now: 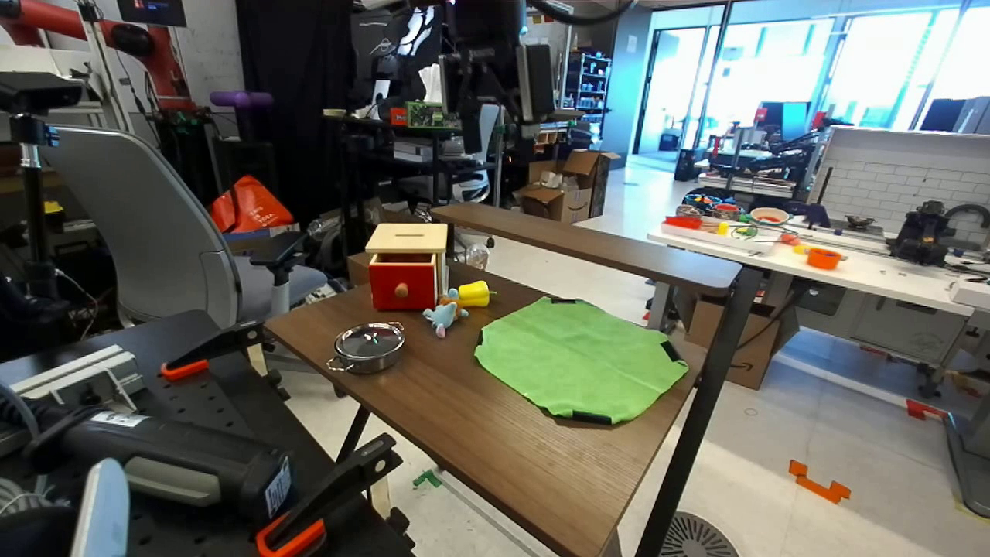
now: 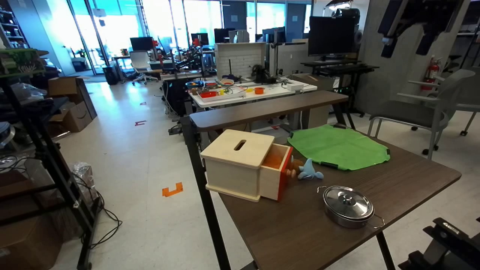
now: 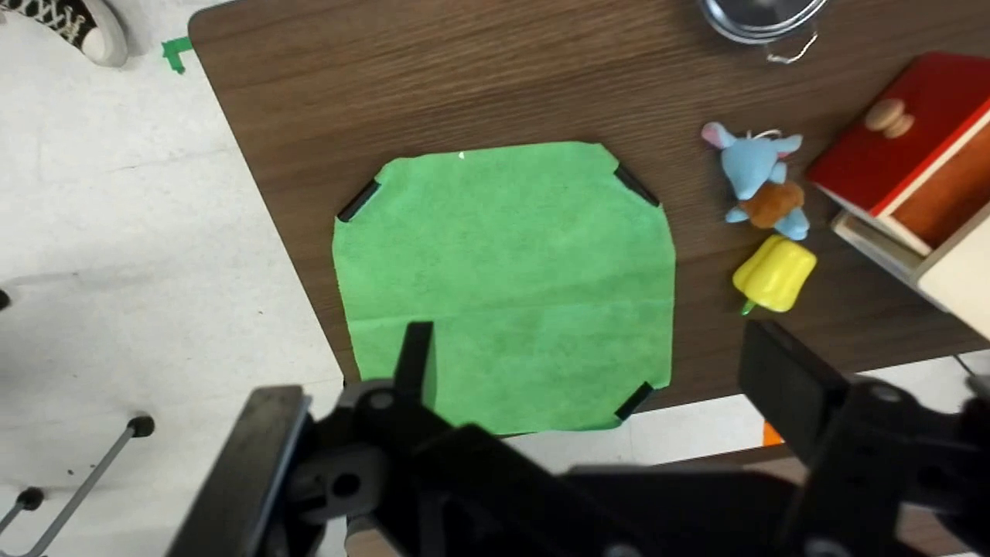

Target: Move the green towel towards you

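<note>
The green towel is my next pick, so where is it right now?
In the wrist view, the green towel lies mid-picture on the brown table, left of the yellow pepper and the blue plush toy.

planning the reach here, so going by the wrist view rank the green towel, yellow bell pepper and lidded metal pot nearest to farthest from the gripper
1. Green towel: below the gripper, showing between its fingers.
2. Yellow bell pepper: to the right of the towel.
3. Lidded metal pot: upper right, cut off by the top edge.
</note>
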Motion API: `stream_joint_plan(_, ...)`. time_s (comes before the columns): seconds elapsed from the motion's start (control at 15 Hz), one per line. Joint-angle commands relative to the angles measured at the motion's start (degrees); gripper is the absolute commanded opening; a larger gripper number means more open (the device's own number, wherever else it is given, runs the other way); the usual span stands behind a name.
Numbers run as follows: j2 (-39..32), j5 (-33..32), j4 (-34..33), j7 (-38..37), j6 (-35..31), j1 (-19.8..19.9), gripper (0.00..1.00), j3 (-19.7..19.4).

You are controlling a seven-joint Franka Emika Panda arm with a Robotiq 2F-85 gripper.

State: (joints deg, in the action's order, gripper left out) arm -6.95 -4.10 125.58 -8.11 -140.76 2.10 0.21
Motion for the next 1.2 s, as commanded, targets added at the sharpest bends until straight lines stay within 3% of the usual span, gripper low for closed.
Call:
stream_joint_plan(0.0, -14.09, 5.14, -12.74, 4.32, -1.49, 1.34, 1.00, -1.16)
stream_joint_plan(0.2, -25.03, 9.30, -22.89, 7.23, -0.53, 3.15, 1.00, -0.42)
stream_joint_plan(0.53, -40.79, 10.97, -38.93, 8.20, 0.47, 4.47, 1.00, 0.30)
stream_joint_plan(1.13, -59.81, 9.70, -64.01, 4.74, 7.03, 4.63, 1.00, -0.90)
